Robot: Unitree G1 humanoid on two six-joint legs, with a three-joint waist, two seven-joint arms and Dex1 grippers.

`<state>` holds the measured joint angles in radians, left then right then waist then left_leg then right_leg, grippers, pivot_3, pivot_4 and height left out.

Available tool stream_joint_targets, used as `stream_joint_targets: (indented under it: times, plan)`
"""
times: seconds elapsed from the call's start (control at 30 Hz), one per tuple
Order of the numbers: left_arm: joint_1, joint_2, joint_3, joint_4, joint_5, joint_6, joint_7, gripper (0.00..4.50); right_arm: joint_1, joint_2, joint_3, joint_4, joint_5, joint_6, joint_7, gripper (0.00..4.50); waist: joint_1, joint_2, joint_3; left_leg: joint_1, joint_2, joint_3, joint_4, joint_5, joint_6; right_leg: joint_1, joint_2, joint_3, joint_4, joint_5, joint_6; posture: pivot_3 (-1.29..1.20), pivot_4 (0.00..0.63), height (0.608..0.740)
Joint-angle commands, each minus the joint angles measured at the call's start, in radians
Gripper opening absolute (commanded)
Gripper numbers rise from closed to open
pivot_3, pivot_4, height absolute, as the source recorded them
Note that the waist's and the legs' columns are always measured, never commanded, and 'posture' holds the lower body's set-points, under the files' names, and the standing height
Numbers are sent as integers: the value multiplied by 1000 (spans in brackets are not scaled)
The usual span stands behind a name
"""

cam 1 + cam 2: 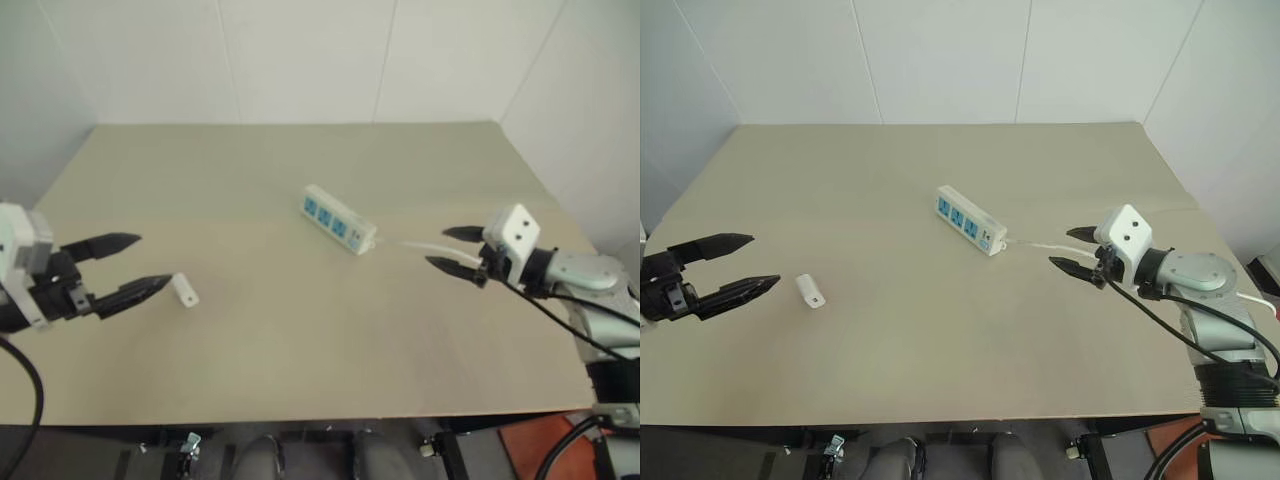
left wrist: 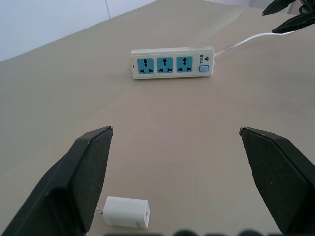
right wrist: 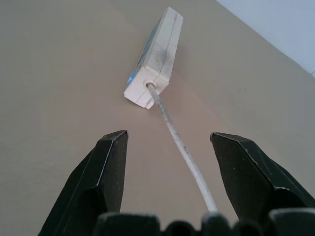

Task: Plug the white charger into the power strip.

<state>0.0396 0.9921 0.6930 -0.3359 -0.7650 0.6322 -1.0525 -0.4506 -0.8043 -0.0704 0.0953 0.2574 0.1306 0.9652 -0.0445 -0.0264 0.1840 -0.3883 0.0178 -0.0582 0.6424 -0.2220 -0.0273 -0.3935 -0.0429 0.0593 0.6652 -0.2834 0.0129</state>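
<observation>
The white charger (image 1: 811, 291) lies flat on the beige table at the left, a small blocky plug. My left gripper (image 1: 744, 262) hovers just left of it, fingers wide open and empty; the left wrist view has the charger (image 2: 126, 212) low between the two fingers. The power strip (image 1: 970, 220) lies at the table's middle, a white bar with three blue sockets, angled toward the right. Its thin white cord (image 1: 1036, 246) runs right to my right gripper (image 1: 1073, 249), which is open with the cord (image 3: 179, 143) passing between its fingers, not pinched.
The beige table (image 1: 940, 380) spreads wide around both things. White walls stand behind and to the right. The front edge of the table runs close below the arms.
</observation>
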Motion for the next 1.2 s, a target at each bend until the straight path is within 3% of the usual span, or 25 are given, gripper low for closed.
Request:
stream_joint_targets:
  times: [0.03,0.3,0.43,0.63,0.83,1.1,1.2]
  plan:
    - [7,10,59,-21,-22,4,-6,4500,-13,-9,-32,-15,13,-1,3,3251,0,0,0,0,0,0,0,0,0,0,0,0,0,0,0,0,150,740]
    - [20,6,69,-31,-28,7,-2,4500,-28,9,-14,-3,-1,-10,-8,3251,0,0,0,0,0,0,0,0,0,0,0,0,0,0,0,0,150,740]
    - [3,7,46,-27,-32,3,7,4500,-101,110,58,59,-62,-19,-75,3251,-9,0,0,2,0,2,0,0,0,0,1,1,1,0,0,0,150,740]
    - [-22,1,15,-32,-38,3,20,4500,-276,251,190,341,-231,-144,-157,3251,-15,0,0,1,0,2,0,0,0,-1,0,2,2,1,1,0,150,740]
    - [-1,-12,36,-59,-46,8,31,4500,-415,302,266,615,-349,-284,-199,3251,-15,0,0,-8,-1,3,0,0,0,-11,-1,4,4,1,1,0,150,740]
    - [54,-39,90,-117,-67,25,62,4500,-466,318,266,746,-370,-389,-178,686,-23,-1,0,-8,-1,4,0,0,0,-12,-1,5,5,1,1,0,150,740]
    - [64,-41,96,-123,-72,25,69,4500,-474,315,257,743,-358,-400,-159,10,-25,-1,0,-8,-1,4,0,0,0,-13,-1,6,6,1,1,0,150,740]
